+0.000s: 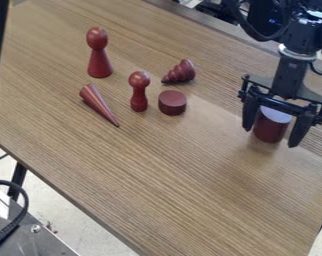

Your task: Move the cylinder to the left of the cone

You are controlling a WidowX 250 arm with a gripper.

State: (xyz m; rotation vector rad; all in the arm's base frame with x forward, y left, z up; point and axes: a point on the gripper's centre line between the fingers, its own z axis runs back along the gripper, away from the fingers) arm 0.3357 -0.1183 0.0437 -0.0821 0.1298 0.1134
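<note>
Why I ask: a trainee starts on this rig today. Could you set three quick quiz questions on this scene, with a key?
1. Multiple choice. Where is the tall cylinder?
a) on the floor
b) between the open fingers of the gripper
c) beside the smallest round-headed piece

2. True or false. The long, sharp-tipped cone stands upright.

3. Fill in the blank with "nearer to" or "farther from". The taller round-headed piece stands ______ the camera than the shorter round-headed piece.

Key: 1 b; 2 false; 3 farther from.
</note>
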